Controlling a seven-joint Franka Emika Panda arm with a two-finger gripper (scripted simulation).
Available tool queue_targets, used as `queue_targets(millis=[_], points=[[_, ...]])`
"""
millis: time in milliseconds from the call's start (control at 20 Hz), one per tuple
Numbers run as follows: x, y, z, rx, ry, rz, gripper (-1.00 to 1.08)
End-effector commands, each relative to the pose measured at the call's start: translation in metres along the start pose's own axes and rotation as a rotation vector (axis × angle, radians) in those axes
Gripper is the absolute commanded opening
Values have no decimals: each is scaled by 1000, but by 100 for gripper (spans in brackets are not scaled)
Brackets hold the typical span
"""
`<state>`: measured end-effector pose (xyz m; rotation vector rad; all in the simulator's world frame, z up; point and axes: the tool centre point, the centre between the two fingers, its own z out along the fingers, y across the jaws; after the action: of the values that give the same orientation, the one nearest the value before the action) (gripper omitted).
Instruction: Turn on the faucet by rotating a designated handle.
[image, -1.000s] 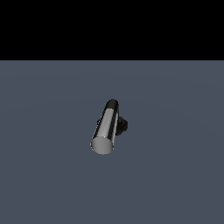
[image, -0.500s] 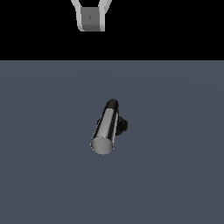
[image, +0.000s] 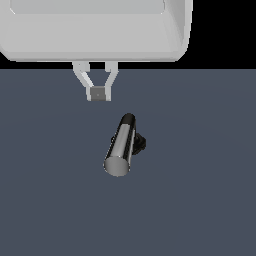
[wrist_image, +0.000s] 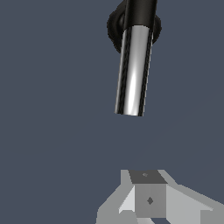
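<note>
Hovering gripper (image: 99, 93) | fingertips together, nothing held; handle (image: 120, 145) near, apart, untouched

The handle (image: 120, 145) looks like glossy, mirror-smooth chrome metal, the faucet (image: 138, 143) neck behind it is smooth black with a faint sheen, the claw (image: 98, 93) is matt pale grey, and the tabletop (image: 200, 200) is flat matt slate-blue.

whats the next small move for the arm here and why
Probably bring the tool closer to the handle, toward its flat round end. In both views the tool is clear of the faucet with bare floor between them, and its fingers look pressed together with nothing held. Nothing touches the chrome bar yet, so no rotation can start.
</note>
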<state>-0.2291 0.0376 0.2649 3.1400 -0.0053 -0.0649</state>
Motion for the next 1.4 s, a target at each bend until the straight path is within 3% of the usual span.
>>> queue_targets(millis=[0,800,1350], points=[[5,-4,16,0,5,2,-100],[38,-27,113,3,30,9,-100],[53,-35,150,4,39,12,-100]])
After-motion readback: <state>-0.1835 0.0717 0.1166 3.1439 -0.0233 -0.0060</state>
